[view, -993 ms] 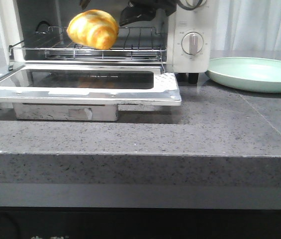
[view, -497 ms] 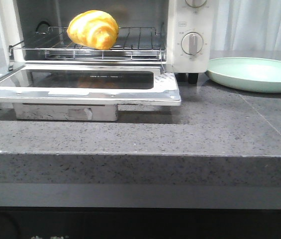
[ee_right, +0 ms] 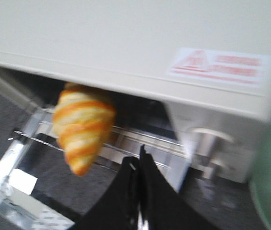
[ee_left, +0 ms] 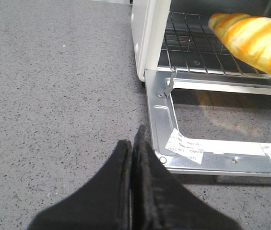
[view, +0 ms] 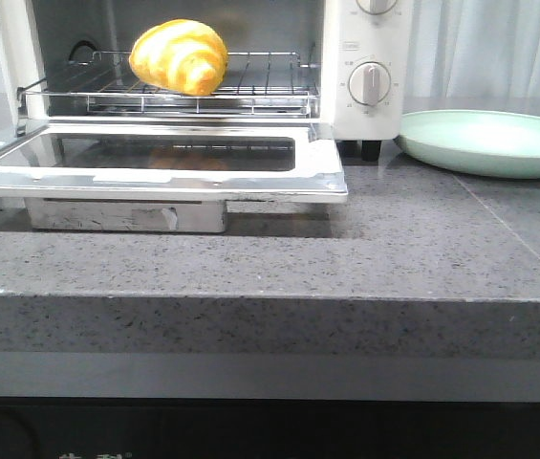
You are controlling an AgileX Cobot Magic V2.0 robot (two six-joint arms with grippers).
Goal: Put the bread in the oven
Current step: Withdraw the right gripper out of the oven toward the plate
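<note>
Grey speckled stone counter before a pale curtain; bread on the rack of an open toaster oven.
The white toaster oven stands left of the counter's centre, its glass door folded down flat toward the front edge, white stickers at the door's corners. The striped golden croissant roll lies on the wire rack, near the middle of the rack's width, touched by neither arm. A pale green plate sits just beside the oven toward the far right edge. The left gripper hovers over bare counter just off the door's left corner, jaws pressed together, empty. The right gripper, seen blurred above the oven's front, also has its jaws together and carries nothing.
</note>
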